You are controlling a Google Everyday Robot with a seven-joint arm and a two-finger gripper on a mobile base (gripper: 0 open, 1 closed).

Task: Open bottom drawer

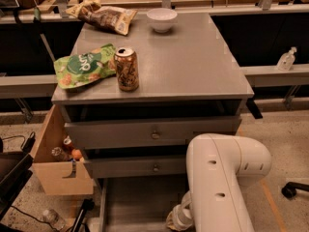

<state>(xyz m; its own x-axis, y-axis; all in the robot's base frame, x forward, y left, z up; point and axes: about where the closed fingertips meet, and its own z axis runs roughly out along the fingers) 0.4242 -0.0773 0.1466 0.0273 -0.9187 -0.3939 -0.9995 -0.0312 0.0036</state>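
The grey cabinet (159, 66) shows two shut drawer fronts, each with a small round knob (155, 135). Below them the bottom drawer (137, 202) stands pulled out toward me, its bare grey floor and left side rail showing; its front is cut off at the picture's lower edge. My white arm (222, 182) comes down over the drawer's right half. The gripper (175, 220) sits low at the drawer's front right, at the picture's bottom edge, mostly hidden by the wrist.
On the cabinet top lie a green snack bag (82, 70), a brown can (127, 69), a brown snack bag (104, 16) and a white bowl (161, 19). A cardboard box (55, 168) of bottles stands at the left. A chair caster (292, 190) is on the floor at the right.
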